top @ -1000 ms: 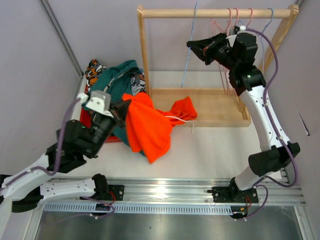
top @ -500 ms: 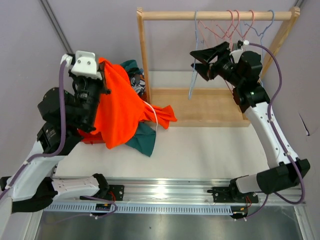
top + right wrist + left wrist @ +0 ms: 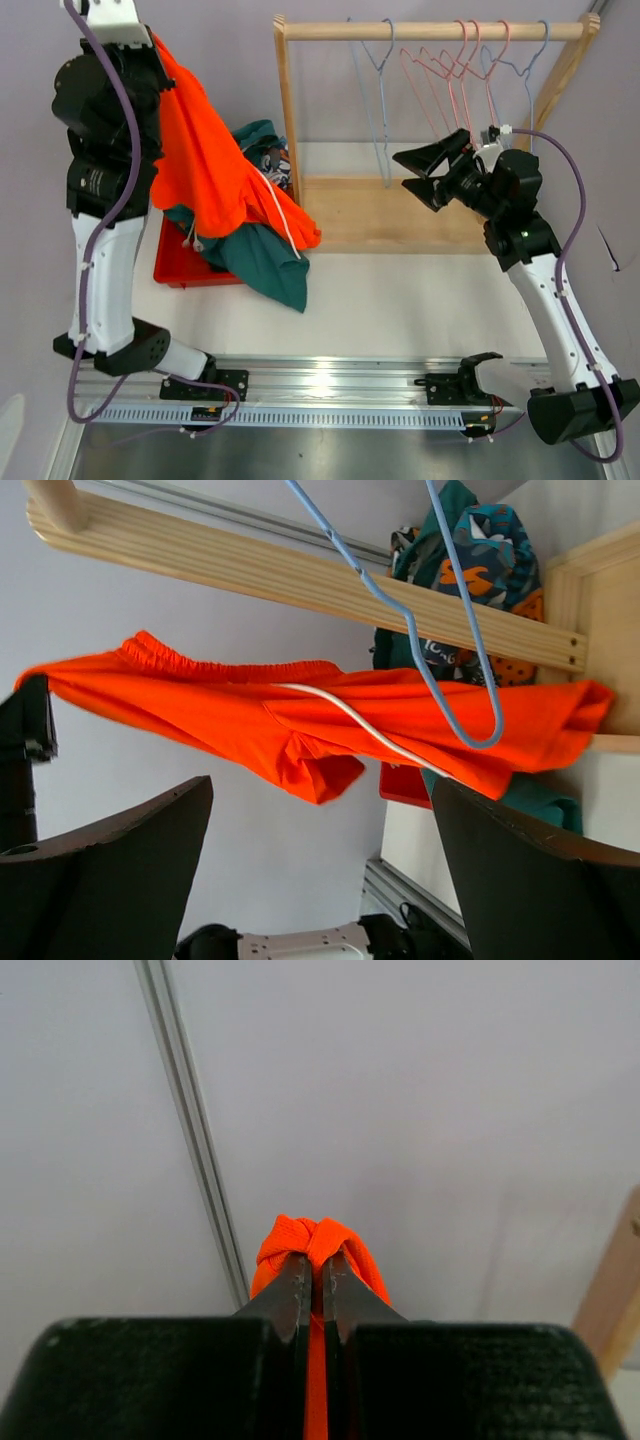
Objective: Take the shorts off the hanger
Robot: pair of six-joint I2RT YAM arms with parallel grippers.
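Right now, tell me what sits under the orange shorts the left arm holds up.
Dark teal shorts lie beneath the orange shorts, spilling over the red bin onto the table. The bin's inside is covered, though a dark patterned garment still shows at the back.

Wooden clothes rack [image 3: 430, 29] at the far side of the white table [image 3: 430, 300]: top rail on two uprights above a shallow wooden base tray [image 3: 400, 215]. Red bin [image 3: 170, 268] at far left. Metal rail [image 3: 330, 380] along the near edge; thin metal strip [image 3: 120, 60] slanting down the pale wall [image 3: 230, 60]

Pale lilac walls [image 3: 240, 70] — white tabletop [image 3: 400, 300], wooden rack [image 3: 430, 30] at back
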